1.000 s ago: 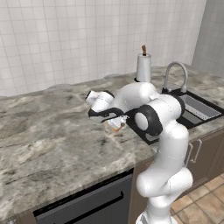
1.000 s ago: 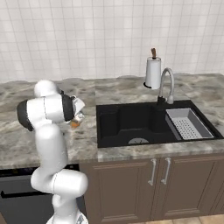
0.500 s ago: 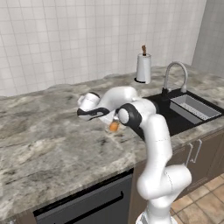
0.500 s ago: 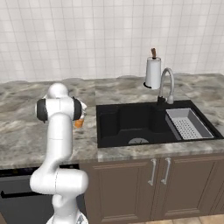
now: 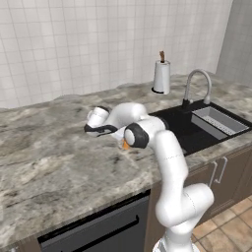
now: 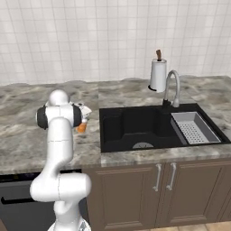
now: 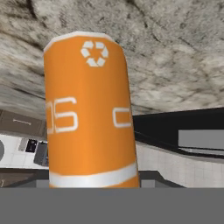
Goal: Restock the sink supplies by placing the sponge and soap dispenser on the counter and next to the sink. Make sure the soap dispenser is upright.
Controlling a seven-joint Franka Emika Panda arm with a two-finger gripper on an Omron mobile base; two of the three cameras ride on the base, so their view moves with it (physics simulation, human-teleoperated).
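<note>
Gripper [image 5: 119, 141] low over the counter [image 5: 44, 162], wrist folded back toward the elbow, and the fingers are tucked out of sight behind the arm, so I cannot tell how wide they stand or whether they clamp anything. Just under the hand a sliver of orange peeks out: that's the soap dispenser [image 5: 126, 145], sitting at counter level a little left of the sink [image 5: 189, 130].

From the other side the bottle [image 6: 81, 127] shows beside the white wrist, near the counter's front, with the basin [image 6: 135, 128] close on its right. Placement looks sensible for the job: next to the sink, on stone, not in the bowl.

Up close from the hand, the orange body [image 7: 89, 109] runs along the view from bottom to top, a white recycling mark near the far end and marbled stone beyond it. Its long axis lies across the hand's own direction. Pump top isn't visible, so whether it stands truly upright I can't confirm. Farther right, the paper-towel roll [image 6: 158, 75] stands behind the faucet [image 6: 171, 88].
</note>
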